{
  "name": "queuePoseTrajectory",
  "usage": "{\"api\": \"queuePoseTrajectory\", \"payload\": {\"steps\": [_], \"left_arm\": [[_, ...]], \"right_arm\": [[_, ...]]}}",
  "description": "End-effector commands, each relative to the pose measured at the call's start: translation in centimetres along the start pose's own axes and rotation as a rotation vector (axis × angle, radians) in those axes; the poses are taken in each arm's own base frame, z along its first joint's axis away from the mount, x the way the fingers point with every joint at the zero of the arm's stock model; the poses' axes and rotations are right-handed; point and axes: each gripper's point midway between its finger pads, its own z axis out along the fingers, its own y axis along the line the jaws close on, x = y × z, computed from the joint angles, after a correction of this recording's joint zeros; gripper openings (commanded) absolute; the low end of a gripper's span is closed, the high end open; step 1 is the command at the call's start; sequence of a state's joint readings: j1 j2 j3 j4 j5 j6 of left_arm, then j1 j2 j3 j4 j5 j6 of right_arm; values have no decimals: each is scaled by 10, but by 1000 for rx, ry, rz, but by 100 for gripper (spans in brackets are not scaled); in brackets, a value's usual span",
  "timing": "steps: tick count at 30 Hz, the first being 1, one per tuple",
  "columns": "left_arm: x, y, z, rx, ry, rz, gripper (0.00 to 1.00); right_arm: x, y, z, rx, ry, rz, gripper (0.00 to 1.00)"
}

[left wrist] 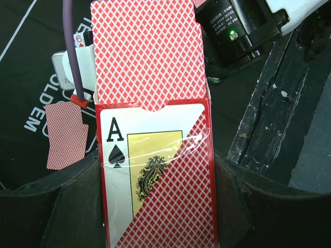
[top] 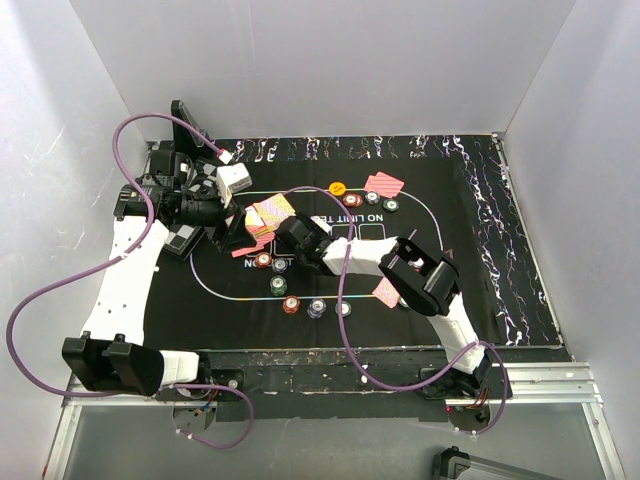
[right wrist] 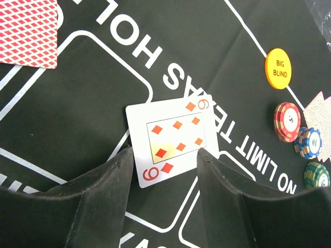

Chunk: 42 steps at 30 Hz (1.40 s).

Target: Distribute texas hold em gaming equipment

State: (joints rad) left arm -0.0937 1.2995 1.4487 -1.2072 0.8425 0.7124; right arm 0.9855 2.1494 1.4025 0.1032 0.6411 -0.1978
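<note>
While L end effector (left wrist: 155,163) clamps card box (left wrist: 165,206) lengthwise — 6-diamonds card (right wrist: 173,138) face-up, tilted

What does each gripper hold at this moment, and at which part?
Left gripper: the card box, clamped at its lower side edges. Right gripper: nothing; jaws open over the six of diamonds.

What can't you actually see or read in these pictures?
- Left wrist view: the card box hides how many cards it holds, and the bottom edge cuts it off.
- Right wrist view: a black finger covers the near corner of the six of diamonds.
- Top view: the markings on the chips are too small.
</note>
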Motion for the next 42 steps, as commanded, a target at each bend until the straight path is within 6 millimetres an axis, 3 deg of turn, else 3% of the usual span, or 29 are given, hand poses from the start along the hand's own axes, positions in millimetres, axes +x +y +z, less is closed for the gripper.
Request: {"api": "queuePoseTrajectory", "payload": {"steps": [1, 6, 10, 16, 21, 25, 30, 32, 36, 42], "left_arm": [[-29, -7, -15, -15, -88, 80, 0], [-31, -7, -15, -20, -94, 83, 0], [-34, -6, -15, -21, -103, 77, 0], [-32, -2, -10, -22, -113, 71, 0], [-34, 0, -7, -15, -127, 67, 0], [-30, 4, -3, -20, -131, 70, 0], [-19, 6, 7, -8, -100, 70, 0], [-17, 5, 10, -6, -99, 77, 0], [-14, 3, 16, -5, -87, 99, 0], [-10, 0, 22, 2, -70, 117, 0]], "right_arm": [[1, 14, -9, -74, 4, 49, 63], [-5, 13, -22, -116, -5, 77, 68], [-8, 10, -44, -162, -4, 146, 77], [-5, -5, -93, -229, 3, 259, 81], [-1, -33, -135, -235, -13, 337, 81], [-24, -65, -185, -323, -87, 496, 81], [-87, -96, -261, -645, -286, 721, 85], [-110, -106, -281, -764, -327, 799, 86], [-140, -114, -299, -930, -309, 873, 87], [-167, -102, -300, -1095, -249, 913, 89]]}}
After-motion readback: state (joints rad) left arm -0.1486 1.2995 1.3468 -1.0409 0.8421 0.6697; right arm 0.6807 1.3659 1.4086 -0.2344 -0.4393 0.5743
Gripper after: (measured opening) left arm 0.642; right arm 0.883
